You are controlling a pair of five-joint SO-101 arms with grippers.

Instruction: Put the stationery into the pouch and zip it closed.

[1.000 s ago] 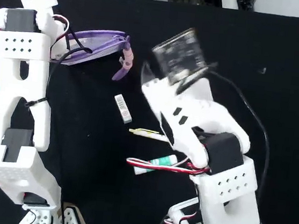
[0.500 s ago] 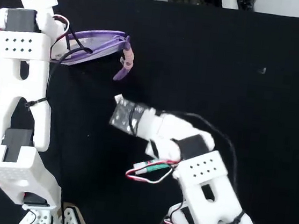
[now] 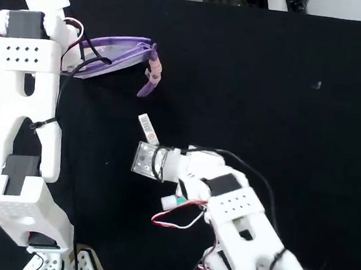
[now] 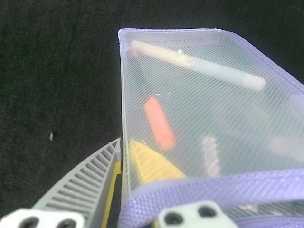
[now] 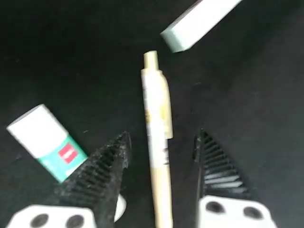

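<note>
We see the left arm (image 3: 26, 55) stretched far forward, left gripper (image 4: 121, 164) clamped on pouch (image 4: 199, 109) edge, right arm (image 3: 237, 205) bent low, right gripper (image 5: 159, 142) jaws wide apart.

Bare table (image 5: 71, 57) separates the pen (image 5: 154, 99) from each jaw of the right gripper (image 5: 163, 136). A white-and-green stick (image 5: 45, 140) lies just beside one jaw, a white block (image 5: 199, 21) near the pen's tip.

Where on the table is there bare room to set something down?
The widest bare patch is the right half of the table, right of the pouch and beyond the right arm. A narrower strip lies between the left arm and the eraser. It is crowded around the right gripper: pen, eraser and glue stick lie close together.
</note>
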